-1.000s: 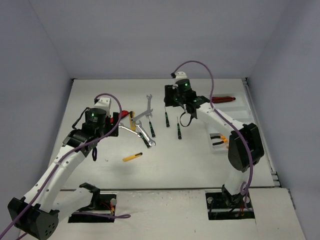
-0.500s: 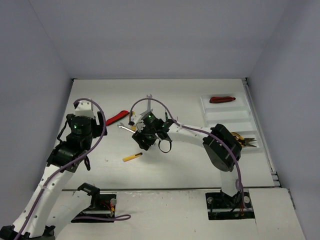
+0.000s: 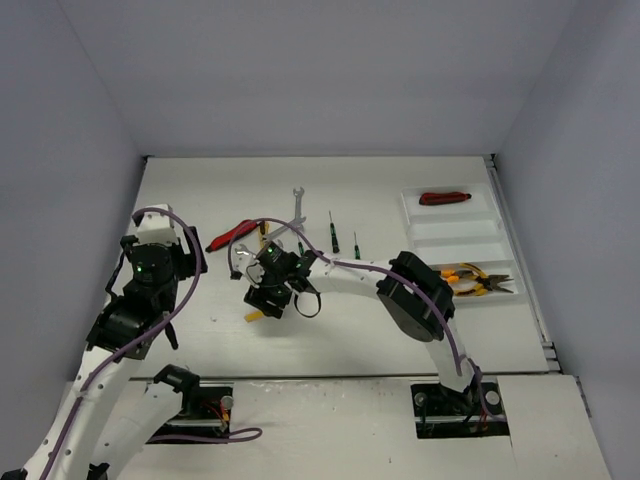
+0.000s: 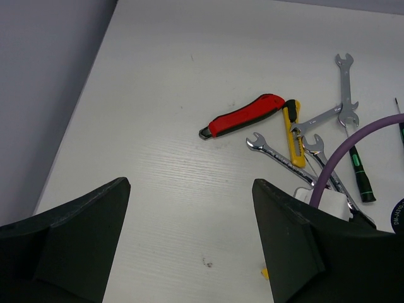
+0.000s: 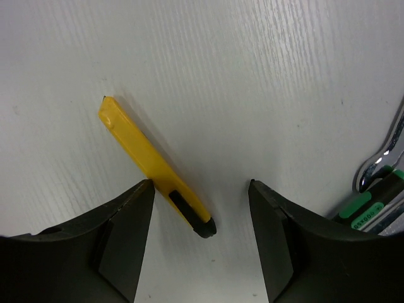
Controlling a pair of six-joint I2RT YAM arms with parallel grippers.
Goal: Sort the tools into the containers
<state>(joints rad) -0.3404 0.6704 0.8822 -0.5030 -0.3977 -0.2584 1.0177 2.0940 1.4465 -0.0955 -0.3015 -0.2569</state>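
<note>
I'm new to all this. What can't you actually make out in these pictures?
- Yellow cutter: top view, mostly hidden under the right gripper.
- Wrench ends: left wrist view, covered by the purple cable.
- Tray: top view, its near left corner behind the right arm's elbow.
- Screwdriver: right wrist view, cut off by the edge.

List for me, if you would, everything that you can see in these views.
table: one, white, under everything
tray: one, white, four compartments, table's right side
red cutters: two; one left of the wrenches, one in the tray's far compartment
yellow cutters: two; one alone near the front, one beside the table's red cutter
wrenches: four, silver, clustered mid-table
screwdrivers: four, black and green, mid-table
pliers: number unclear, orange and yellow handles, tray's near end
left hand: one, black, open and empty, over the table's left side
right hand: one, black, open, astride the lone yellow cutter
</note>
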